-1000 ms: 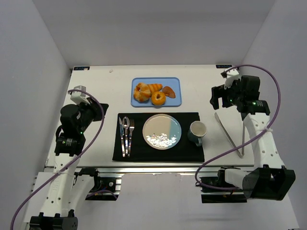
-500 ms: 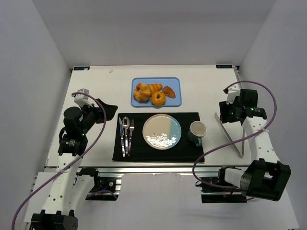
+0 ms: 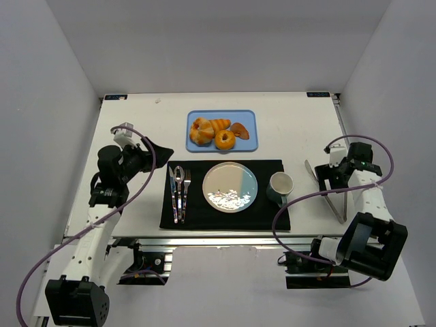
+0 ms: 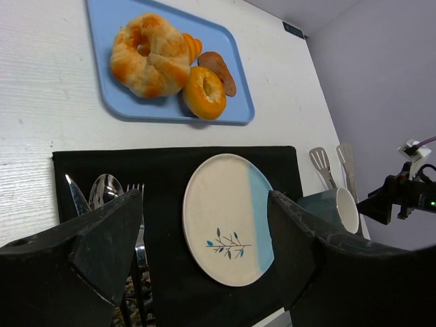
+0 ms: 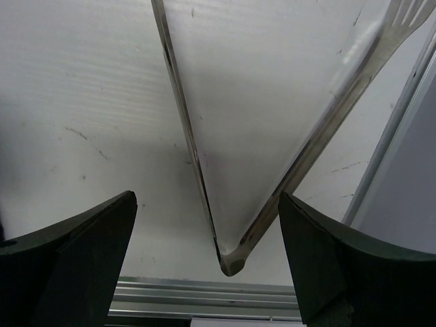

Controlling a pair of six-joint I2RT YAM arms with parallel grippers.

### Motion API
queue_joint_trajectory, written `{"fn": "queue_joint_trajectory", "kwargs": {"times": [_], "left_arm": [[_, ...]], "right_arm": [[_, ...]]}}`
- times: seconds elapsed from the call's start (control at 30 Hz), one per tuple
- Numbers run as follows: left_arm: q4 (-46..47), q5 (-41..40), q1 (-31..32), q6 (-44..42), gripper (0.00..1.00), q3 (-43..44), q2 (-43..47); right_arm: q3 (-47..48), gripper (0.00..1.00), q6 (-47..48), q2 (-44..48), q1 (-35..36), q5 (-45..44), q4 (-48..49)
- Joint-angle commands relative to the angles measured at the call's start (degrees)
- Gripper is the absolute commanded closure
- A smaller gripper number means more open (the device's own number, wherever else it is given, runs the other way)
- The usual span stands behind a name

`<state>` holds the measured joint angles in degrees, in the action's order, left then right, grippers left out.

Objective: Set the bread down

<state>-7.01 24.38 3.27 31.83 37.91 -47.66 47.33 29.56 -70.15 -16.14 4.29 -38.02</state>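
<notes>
From above, the bread (image 3: 202, 131) lay on the blue tray (image 3: 251, 118) at the far middle of the worktop (image 3: 136, 122), touching a ring roll (image 3: 225, 139), with a dark piece (image 3: 240, 130) beside it. Nearer to me a black mat (image 3: 269, 212) carried cutlery (image 3: 179, 194), a plate (image 3: 231, 176) and a mug (image 3: 280, 186). The plate sat between the tray and my bases. My left tool (image 3: 163, 151) hung by the mat's far left corner, jaws apart, near the tray but clear of it. My right tool (image 3: 330, 178) hovered over the tongs (image 3: 335, 210) to the right of the mat, well apart from the bread. A purple cable (image 3: 306, 197) crossed the tongs there.

From my left wrist, both fingers (image 4: 88, 245) stood wide with nothing between them. They covered the mat's near corners and the cutlery handles. The right one hid a small part of the mug. The bread hid part of a smaller orange piece behind it, and the tray's far left corner was cut off.

From my right wrist, the fingers (image 5: 82, 259) stood wide apart. The hinge end of the tongs lay on the worktop between them. I could not tell how far above it they hung. The tongs' tips ran out of the top of the view.
</notes>
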Motion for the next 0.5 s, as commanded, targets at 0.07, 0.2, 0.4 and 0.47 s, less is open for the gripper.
{"fn": "queue_joint_trajectory", "kwargs": {"times": [0.07,0.2,0.4,0.47], "left_arm": [[3.6,3.4,-0.1,1.7,0.17,-0.5,-1.7],[3.7,3.7,-0.1,1.7,0.17,-0.8,-2.8],[2.5,4.4,0.0,0.9,0.16,-1.1,-3.6],[2.3,4.6,-0.1,0.9,0.16,-1.3,-3.6]], "right_arm": [[-3.5,0.11,4.3,-0.3,-2.1,-3.0,2.9],[-4.9,0.11,2.9,0.0,-2.7,-4.0,4.5],[-7.5,0.11,1.9,1.5,-2.8,-7.2,6.8],[-8.5,0.11,1.1,2.3,-2.8,-8.5,7.4]]}}
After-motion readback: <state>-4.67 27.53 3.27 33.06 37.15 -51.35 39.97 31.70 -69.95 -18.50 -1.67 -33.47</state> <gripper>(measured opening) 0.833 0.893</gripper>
